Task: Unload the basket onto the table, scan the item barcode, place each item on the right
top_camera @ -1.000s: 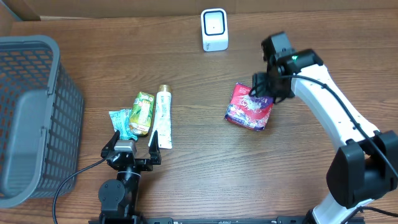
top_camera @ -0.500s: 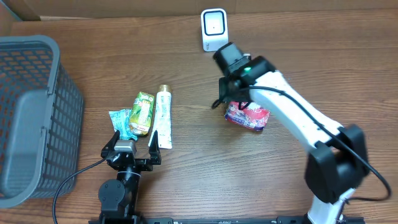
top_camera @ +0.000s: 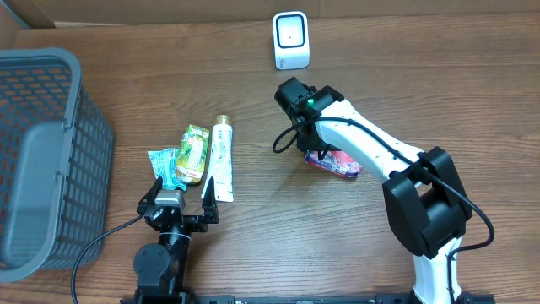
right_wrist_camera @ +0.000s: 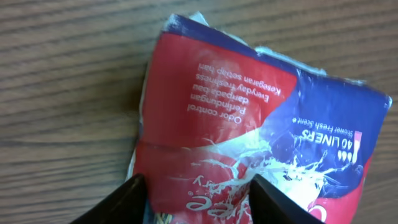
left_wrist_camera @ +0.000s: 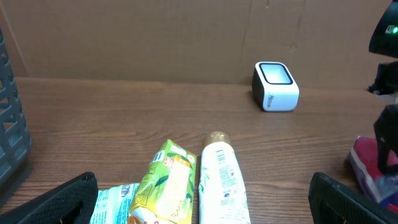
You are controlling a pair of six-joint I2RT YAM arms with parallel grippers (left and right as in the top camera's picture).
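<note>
The item is a red and blue soft pack [right_wrist_camera: 249, 106] lying flat on the wooden table, right of centre [top_camera: 339, 163]. My right gripper [right_wrist_camera: 198, 199] reaches down over its left end, and both black fingers [right_wrist_camera: 124, 202] are closing above the wrapper, not yet shut on it. In the overhead view the right gripper [top_camera: 314, 145] covers that end of the pack. The white barcode scanner [top_camera: 291, 40] stands upright at the back of the table, apart from the pack. My left gripper [top_camera: 180, 187] rests wide open near the front edge with nothing between its fingers, as the left wrist view of the left gripper [left_wrist_camera: 202, 205] confirms.
A white tube [top_camera: 222, 159], a green pack [top_camera: 193, 154] and a teal sachet [top_camera: 164, 167] lie side by side just beyond the left gripper. A grey mesh basket [top_camera: 51, 76] fills the left side. Cardboard walls the far edge behind the scanner [left_wrist_camera: 275, 86].
The right arm swung left, from the pack's right side over to its left end, and its jaws narrowed above the wrapper. The pack stayed in place. The left arm stayed still.
</note>
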